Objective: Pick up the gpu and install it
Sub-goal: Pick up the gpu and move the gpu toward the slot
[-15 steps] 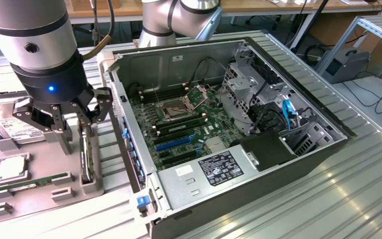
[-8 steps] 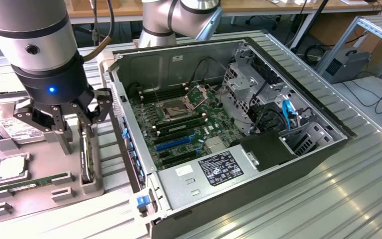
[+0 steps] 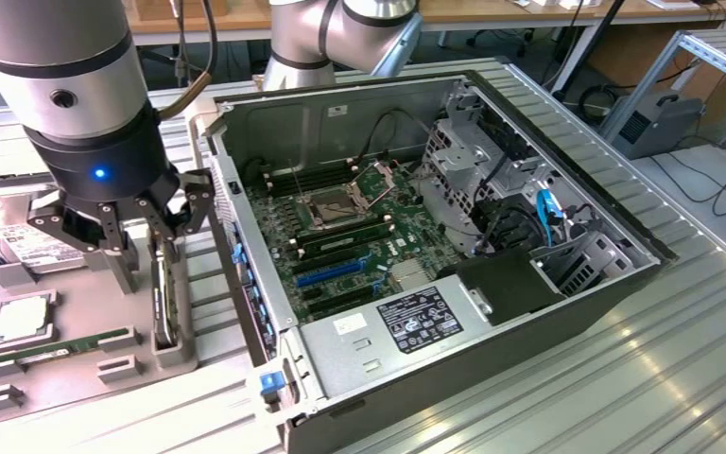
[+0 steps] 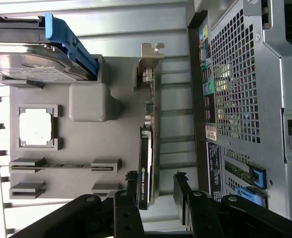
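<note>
One graphics card (image 4: 145, 171) stands on its edge in a slot of the gray tray (image 4: 121, 139). The hand (image 4: 155, 176) hangs over one end of it, fingers spread wide, one on each side, holding nothing. A memory stick (image 4: 61, 167), a processor chip (image 4: 36, 126) and a hard drive (image 4: 32, 67) share the tray. An open computer case (image 3: 590, 284) sits just beside it on the tabletop (image 3: 665, 378).

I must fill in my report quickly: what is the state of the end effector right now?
End effector: open, holding nothing; its fingers stand on either side of the graphics card, not closed on it.
</note>
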Tool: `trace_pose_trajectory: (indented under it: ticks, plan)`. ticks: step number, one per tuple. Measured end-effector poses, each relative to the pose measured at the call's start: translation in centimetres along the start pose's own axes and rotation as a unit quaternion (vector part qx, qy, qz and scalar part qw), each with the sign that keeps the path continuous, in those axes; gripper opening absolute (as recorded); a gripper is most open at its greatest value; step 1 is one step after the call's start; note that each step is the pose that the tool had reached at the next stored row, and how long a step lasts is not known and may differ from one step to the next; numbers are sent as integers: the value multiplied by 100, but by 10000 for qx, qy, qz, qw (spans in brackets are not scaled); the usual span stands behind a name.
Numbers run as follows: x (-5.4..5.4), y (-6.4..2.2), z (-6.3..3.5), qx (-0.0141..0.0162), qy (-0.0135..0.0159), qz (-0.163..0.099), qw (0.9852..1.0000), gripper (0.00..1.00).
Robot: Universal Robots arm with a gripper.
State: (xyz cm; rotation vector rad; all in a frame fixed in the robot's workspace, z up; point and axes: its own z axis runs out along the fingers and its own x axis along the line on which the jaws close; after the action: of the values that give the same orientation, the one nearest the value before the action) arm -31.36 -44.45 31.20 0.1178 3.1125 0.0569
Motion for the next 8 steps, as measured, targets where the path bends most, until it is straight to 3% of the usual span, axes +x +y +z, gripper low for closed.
trace_pose_trajectory:
  ticks: [8]
  plan:
    - [1, 2, 25, 1, 0, 0, 10000, 42]
